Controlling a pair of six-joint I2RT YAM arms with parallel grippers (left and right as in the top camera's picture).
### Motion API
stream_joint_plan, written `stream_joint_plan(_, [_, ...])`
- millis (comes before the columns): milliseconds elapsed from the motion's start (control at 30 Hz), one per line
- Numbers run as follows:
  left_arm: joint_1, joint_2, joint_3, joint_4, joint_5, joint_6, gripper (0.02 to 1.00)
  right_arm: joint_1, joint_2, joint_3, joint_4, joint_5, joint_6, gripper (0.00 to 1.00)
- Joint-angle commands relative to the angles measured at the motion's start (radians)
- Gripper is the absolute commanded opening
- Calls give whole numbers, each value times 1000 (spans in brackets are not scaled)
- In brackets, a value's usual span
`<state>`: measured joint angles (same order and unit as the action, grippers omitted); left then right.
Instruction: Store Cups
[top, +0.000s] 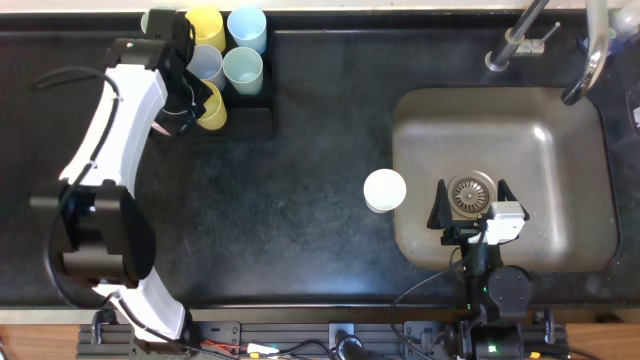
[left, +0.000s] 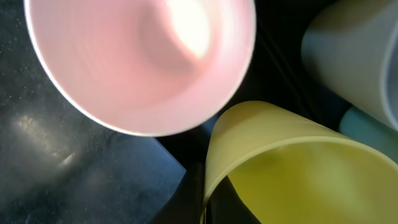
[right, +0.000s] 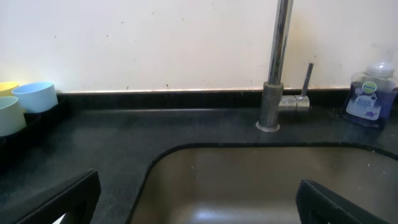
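Yellow cup in left tool

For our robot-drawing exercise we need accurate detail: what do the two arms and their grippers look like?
The left arm has white curved shells between bulky black joints, with a black cable running alongside. The right arm is mostly black, with a white block at its wrist; the right gripper has two black tapering fingers.

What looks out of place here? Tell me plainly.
Two things. A white cup sits alone at the sink rim, far from the tray that holds the other cups. A yellow cup at the tray's near left end is tilted over, not upright.
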<state>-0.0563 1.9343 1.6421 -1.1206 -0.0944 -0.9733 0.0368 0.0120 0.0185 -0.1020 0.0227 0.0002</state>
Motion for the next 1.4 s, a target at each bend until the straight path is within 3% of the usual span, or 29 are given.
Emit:
stream_joint_plan(33, [16, 25, -3, 2, -15, -27, 36, -4, -8, -5, 6, -4, 4, 998])
stream_joint_plan(533, [17, 76, -3, 17, -20, -27, 36, -4, -8, -5, 6, -4, 4, 998])
stream_joint_plan(567, [17, 76, -3, 17, -20, -27, 108, -4, -8, -5, 6, -4, 4, 996])
stream_joint_plan(600, [17, 76, -3, 16, -20, -27, 275, -4, -8, -5, 6, -4, 4, 998])
stream_joint_plan(633, [17, 76, -3, 16, -20, -27, 647, -4, -8, -5, 6, -4, 4, 996])
stream_joint_plan(667, [17, 76, -3, 16, -20, -27, 925, -4, -8, -5, 6, -4, 4, 998])
stream_joint_plan(700, [17, 75, -3, 16, -19, -27, 1000, -4, -8, -5, 6, -4, 4, 998])
stream_joint_plan(1067, [17, -51, -3, 9, -47, -22, 1000, -4, -8, -5, 6, -4, 4, 998])
stream_joint_plan(1400, [15, -404, -3, -131, -99, -18, 1000, -4, -8, -5, 6, -4, 4, 996])
